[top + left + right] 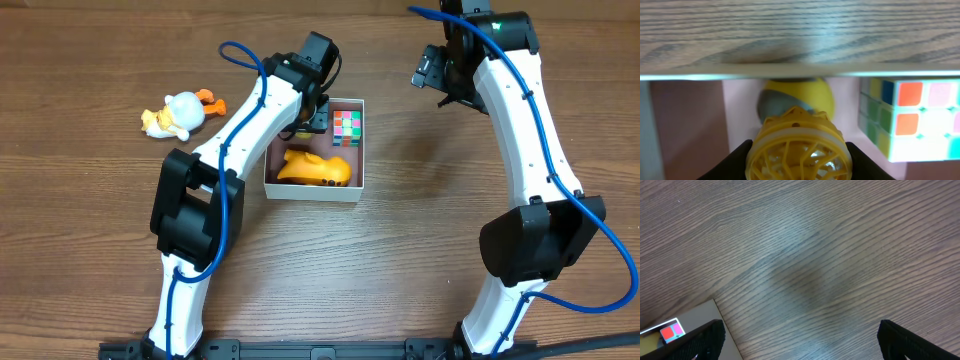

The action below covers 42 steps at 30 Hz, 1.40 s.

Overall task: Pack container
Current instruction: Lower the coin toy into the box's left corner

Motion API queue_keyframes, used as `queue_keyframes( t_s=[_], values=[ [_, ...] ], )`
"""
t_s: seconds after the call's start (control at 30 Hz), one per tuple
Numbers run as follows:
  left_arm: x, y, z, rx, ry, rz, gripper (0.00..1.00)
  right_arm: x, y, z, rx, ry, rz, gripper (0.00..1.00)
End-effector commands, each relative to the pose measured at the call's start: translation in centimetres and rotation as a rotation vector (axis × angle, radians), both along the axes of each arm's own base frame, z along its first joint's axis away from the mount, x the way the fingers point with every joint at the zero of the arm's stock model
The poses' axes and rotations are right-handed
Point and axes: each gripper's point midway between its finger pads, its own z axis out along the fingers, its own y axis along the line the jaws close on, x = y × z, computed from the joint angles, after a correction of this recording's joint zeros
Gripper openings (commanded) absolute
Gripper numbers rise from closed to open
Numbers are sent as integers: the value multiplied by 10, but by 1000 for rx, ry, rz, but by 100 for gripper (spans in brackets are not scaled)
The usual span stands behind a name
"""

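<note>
— What's nearest?
— Mid-way up the wooden table [420, 230], the square white-walled container [312, 192]. An orange-yellow plastic toy [315, 167] lies along its near wall, and a multicoloured puzzle cube [347, 127] sits in its far right corner.
— And the left gripper [799, 152]?
— It's over the far left corner, hidden from overhead, pinching a yellow ribbed round toy [795, 135] whose lower part is cut off.
— Farther?
— A white-and-yellow plastic duck [180, 112] near the left edge. The right gripper [800, 342] is spread wide over bare wood, its fingertips in view.
</note>
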Motion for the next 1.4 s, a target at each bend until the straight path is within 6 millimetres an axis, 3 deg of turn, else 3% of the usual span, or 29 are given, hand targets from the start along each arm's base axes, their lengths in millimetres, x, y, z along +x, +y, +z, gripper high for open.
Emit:
queue_keyframes(
  t_s=[0.0,0.2,0.67,0.9,1.03,1.27,1.37],
  values=[
    [2,-9,6,-14,-17,3,28,5,1,10,5,-36,-7,100],
    [-1,19,4,95,-7,51,28,5,1,10,5,-36,-7,100],
    [1,46,7,211,-39,155,25,5,1,10,6,-36,-7,100],
    [2,50,8,231,-50,165,26,5,1,10,5,-36,-7,100],
    [2,50,-3,240,-32,162,26,5,1,10,5,-36,-7,100],
    [-7,47,-41,251,63,145,26,5,1,10,6,-36,-7,100],
    [-8,44,-44,238,72,143,26,5,1,10,6,-36,-7,100]
  ],
)
